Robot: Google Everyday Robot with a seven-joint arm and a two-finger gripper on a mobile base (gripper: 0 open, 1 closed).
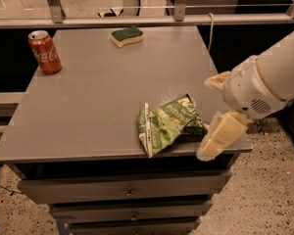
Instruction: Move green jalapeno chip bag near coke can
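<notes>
At the far left corner of the grey table [98, 92] the coke can [44, 52] stands upright, red with white script and a silver top, close to the left edge. Further right along the back edge lies a sponge [127, 36], green on top and yellow beneath, well apart from the can. The green jalapeno chip bag [169, 124] lies crumpled near the front edge, right of the table's middle, its white seam running along its left side and its print facing up; it is well apart from both the can and the sponge, diagonally across the table from the can. Just right of the bag is the gripper [208, 117], carried on a white arm [269, 80] that reaches in from the right. Its two cream fingers [223, 133] stand spread, with nothing between them: one is above the table's right edge, the other is low at the front right corner, just beside the bag. Whether that lower finger touches the bag or the table is hard to tell from this angle. Drawer fronts [127, 192] show beneath the tabletop.
</notes>
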